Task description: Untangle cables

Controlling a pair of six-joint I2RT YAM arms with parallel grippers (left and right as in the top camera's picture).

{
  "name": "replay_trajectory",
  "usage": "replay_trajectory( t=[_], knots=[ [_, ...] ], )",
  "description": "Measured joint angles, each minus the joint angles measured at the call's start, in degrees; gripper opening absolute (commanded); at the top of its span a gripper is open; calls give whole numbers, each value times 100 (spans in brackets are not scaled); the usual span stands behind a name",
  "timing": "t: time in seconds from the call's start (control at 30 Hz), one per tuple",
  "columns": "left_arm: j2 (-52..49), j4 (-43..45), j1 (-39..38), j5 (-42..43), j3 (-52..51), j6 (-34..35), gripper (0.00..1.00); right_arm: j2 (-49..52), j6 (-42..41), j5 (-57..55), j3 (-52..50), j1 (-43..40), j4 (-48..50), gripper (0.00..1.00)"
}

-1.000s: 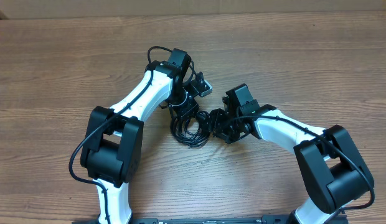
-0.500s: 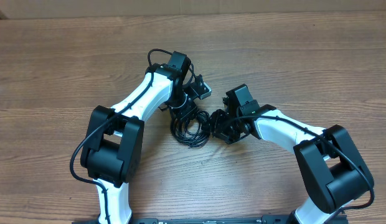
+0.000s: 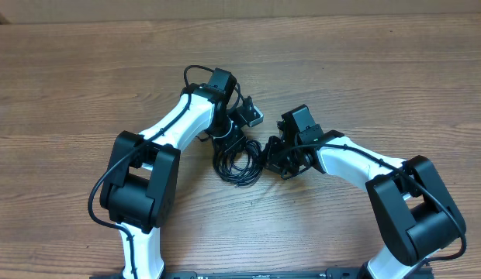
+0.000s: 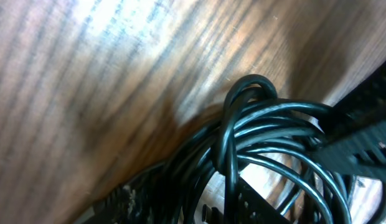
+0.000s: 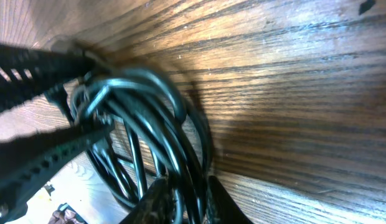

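Observation:
The cables (image 3: 237, 164) lie as one black coiled bunch on the wooden table (image 3: 85, 85), between my two grippers. My left gripper (image 3: 227, 138) bears down on the bunch's far side. In the left wrist view many strands (image 4: 261, 124) run between its dark fingers (image 4: 121, 202), which are part open around the cables. My right gripper (image 3: 271, 155) reaches in from the right. Its fingers (image 5: 157, 200) pinch a few glossy strands (image 5: 149, 118) of the coil's near edge. No plug ends are visible.
The two grippers are almost touching. The right gripper's perforated black fingers (image 5: 37, 62) fill the left of the right wrist view. Both white arms (image 3: 357, 163) arch in from the table's near edge. Bare wood surrounds the bunch.
My right gripper's jaws have narrowed onto strands of the bunch. The left gripper has shifted slightly at the wrist while staying part open. The bunch stays where it was.

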State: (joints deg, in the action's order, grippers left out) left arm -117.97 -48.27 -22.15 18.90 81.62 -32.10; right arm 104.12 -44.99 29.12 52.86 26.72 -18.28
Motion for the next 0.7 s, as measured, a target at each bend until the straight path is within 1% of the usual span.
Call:
replay_trajectory(
  t=[0.13,0.17,0.23,0.3,0.33,0.47,0.5,0.63,0.7],
  knots=[
    [0,-439,0,111,79,2,41,0,-2,-20,-2,0,0,21],
    [0,-525,0,146,133,0,43,0,2,-22,-2,0,4,21],
    [0,-664,0,262,286,-17,53,0,0,-26,-2,0,26,22],
    [0,-717,-2,341,437,-42,58,0,0,-39,-2,0,31,22],
    [0,-723,-2,358,494,-50,58,0,-2,-44,-2,0,28,22],
    [0,-684,0,245,597,-70,45,0,-2,-57,-2,0,28,21],
    [0,-686,0,177,597,-68,43,0,2,-57,-2,0,28,21],
    [0,-684,0,-243,597,-83,43,0,0,-63,-2,0,24,21],
    [0,-647,0,-446,597,-79,46,0,0,-63,-2,0,22,21]
  ],
)
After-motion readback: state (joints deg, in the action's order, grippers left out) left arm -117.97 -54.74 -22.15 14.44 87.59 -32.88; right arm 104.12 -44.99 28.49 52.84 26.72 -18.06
